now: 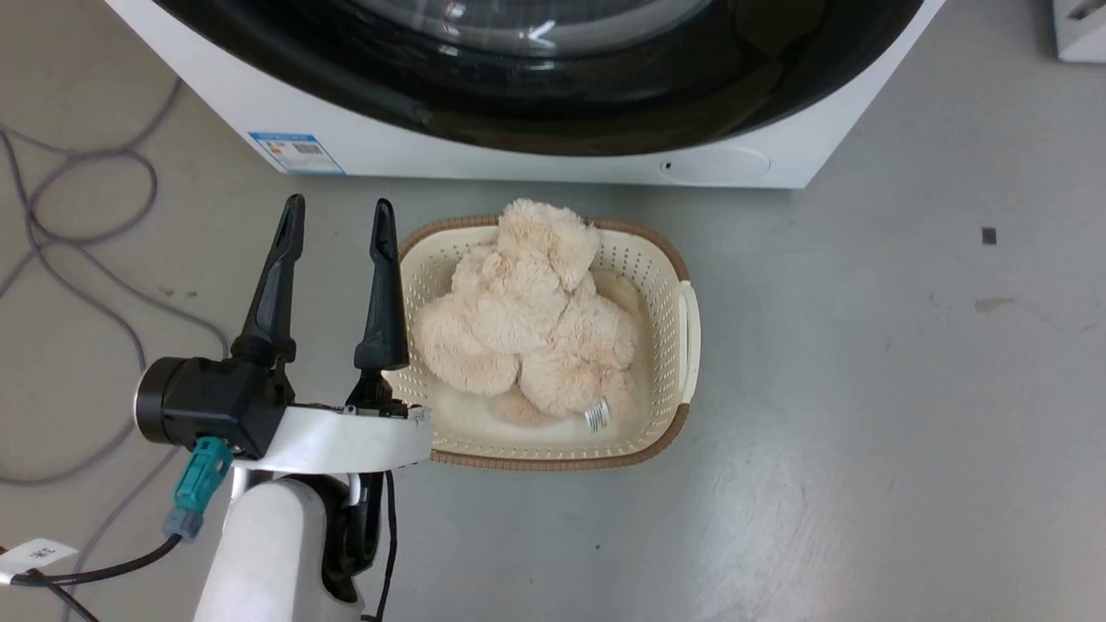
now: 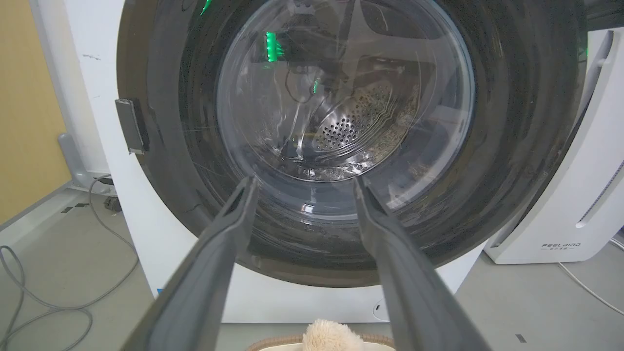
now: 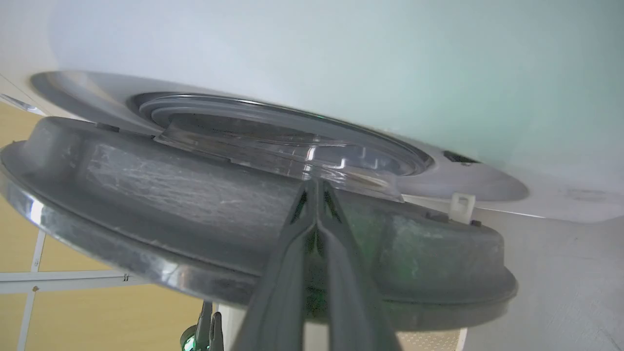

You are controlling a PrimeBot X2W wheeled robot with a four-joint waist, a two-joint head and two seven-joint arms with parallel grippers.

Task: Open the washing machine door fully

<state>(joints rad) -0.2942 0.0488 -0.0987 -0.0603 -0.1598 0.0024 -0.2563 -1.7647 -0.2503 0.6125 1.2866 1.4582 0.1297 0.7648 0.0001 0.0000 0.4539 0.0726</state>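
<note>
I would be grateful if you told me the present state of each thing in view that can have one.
washing machine door: ajar, swung partly off the machine's front, not yet fully open.
left gripper: open, empty.
right gripper: shut, nothing between its fingers, tips at the door's inner side.
basket: upright on the floor, filled.
plush toy: lying in the basket.

The floor (image 1: pixel 864 389) before me is smooth grey, dully lit, with scuffs and a small dark mark (image 1: pixel 988 235) at two o'clock. Grey cables (image 1: pixel 52 225) loop over it at ten o'clock. In my left wrist view a yellow wall (image 2: pixel 24 97) stands at nine o'clock and a white appliance (image 2: pixel 560 204) at three o'clock, a white cord (image 2: pixel 585 288) trailing beside it.
</note>
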